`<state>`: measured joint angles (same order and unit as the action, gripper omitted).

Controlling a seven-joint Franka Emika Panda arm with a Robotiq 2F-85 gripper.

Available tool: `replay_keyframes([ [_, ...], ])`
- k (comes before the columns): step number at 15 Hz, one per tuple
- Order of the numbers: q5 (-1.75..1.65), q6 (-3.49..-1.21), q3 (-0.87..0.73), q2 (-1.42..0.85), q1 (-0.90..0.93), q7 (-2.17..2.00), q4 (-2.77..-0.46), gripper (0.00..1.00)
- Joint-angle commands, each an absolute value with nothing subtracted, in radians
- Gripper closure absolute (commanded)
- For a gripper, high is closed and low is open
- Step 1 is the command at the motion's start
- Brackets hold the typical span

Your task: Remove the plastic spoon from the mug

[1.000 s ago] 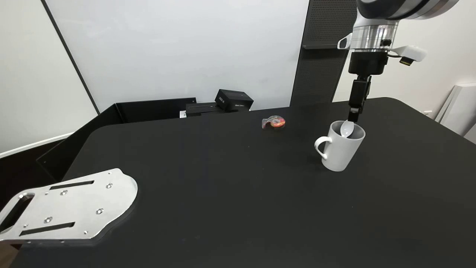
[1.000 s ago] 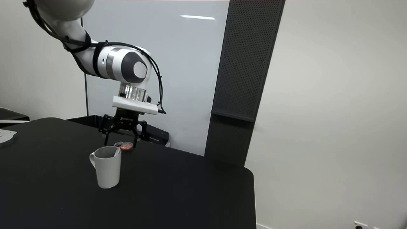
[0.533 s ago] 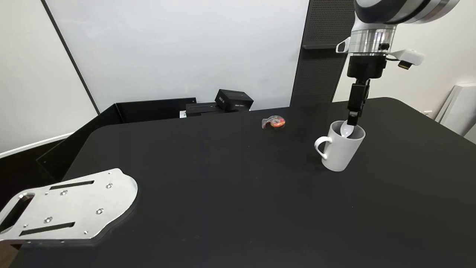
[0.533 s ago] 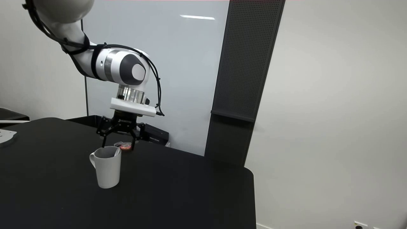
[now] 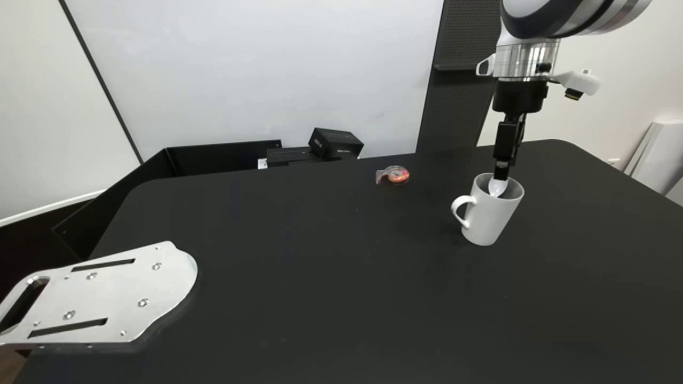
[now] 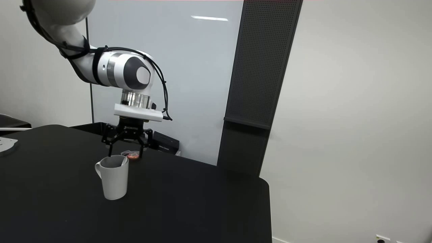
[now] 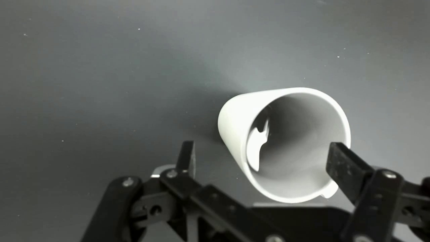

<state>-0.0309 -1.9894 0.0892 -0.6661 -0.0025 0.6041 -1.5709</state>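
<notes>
White mug [image 7: 233, 121] on the desk [image 5: 320, 277], handle [image 7: 329, 190] mostly hidden at five o'clock in the wrist view, plastic spoon [image 7: 256, 147] inside at nine o'clock, lower end hard to make out, spoon seemingly between the parted fingers of the released claw [image 7: 262, 148]

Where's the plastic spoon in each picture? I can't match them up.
In an exterior view: plastic spoon, right of centre, its bowl showing inside the mug.
In an exterior view: plastic spoon, left of centre, a pale sliver inside the mug's right rim.
In the wrist view: plastic spoon, just right of centre, along the mug's left inner wall.
Shared landmark: the white mug.
</notes>
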Motion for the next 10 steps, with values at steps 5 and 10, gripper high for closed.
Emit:
replay_keyframes([
  [5,-0.046,-1.995,0.093,-0.659,-0.009,0.561,-1.569,0.0],
  [10,-0.051,-2.007,0.09,-0.657,-0.006,0.547,-1.571,0.13],
])
